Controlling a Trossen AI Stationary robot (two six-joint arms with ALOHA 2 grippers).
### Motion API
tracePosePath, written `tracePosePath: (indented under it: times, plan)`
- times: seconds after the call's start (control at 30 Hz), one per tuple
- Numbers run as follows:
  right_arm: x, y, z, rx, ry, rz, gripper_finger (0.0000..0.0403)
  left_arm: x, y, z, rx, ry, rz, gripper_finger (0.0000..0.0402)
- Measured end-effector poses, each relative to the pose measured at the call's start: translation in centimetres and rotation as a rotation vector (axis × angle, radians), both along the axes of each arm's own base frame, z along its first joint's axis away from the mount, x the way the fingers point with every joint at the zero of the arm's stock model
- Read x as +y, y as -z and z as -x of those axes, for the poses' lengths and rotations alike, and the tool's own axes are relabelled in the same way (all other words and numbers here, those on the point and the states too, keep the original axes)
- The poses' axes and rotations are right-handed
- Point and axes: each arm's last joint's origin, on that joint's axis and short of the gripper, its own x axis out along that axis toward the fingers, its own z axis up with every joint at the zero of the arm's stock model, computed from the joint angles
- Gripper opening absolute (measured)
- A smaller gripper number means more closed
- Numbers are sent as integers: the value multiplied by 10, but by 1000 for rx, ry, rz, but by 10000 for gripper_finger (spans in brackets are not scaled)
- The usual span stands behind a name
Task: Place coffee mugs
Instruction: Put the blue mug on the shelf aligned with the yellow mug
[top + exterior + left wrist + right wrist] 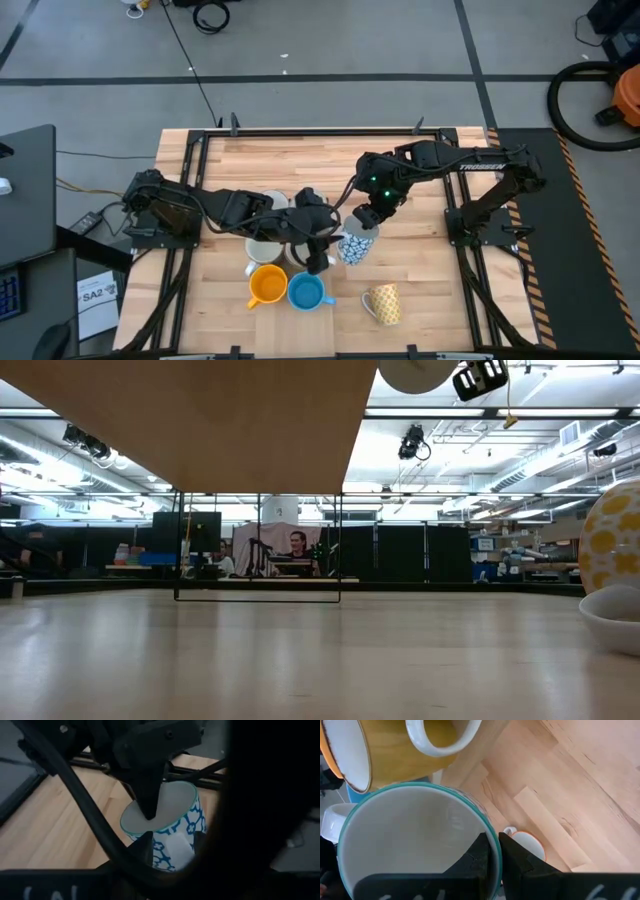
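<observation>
A blue-and-white patterned mug (352, 248) hangs from my right gripper (365, 218) at the table's middle; the left wrist view shows this mug (186, 827) tilted. My left gripper (318, 250) is just left of it. On the wood near the near edge are an orange mug (267, 285), a bright blue mug (305, 292) and a yellow patterned mug (383, 303). White mugs (262, 250) sit under and beside my left arm. My right gripper (492, 840) pinches the patterned mug's teal rim (481, 822), one finger inside the cup (150, 805) and one outside against the wall. The fingers come from above, slanting down. The mug is tilted, and its pale bottom (415, 372) shows high above the table.
The table's black frame rails (190, 190) run along the left and right sides. Bare wood lies at the far edge and the near right corner. In the low view the yellow patterned mug (615, 540) stands at the right; people sit in the room behind.
</observation>
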Motion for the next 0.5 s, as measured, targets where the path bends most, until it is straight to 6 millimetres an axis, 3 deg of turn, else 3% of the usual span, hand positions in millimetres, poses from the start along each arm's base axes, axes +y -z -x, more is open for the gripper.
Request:
tracePosePath:
  times: [0.5]
  plan:
    - [1, 0, 0, 1, -5, -32, 31, -3, 3, -2, -10, -66, 123, 149]
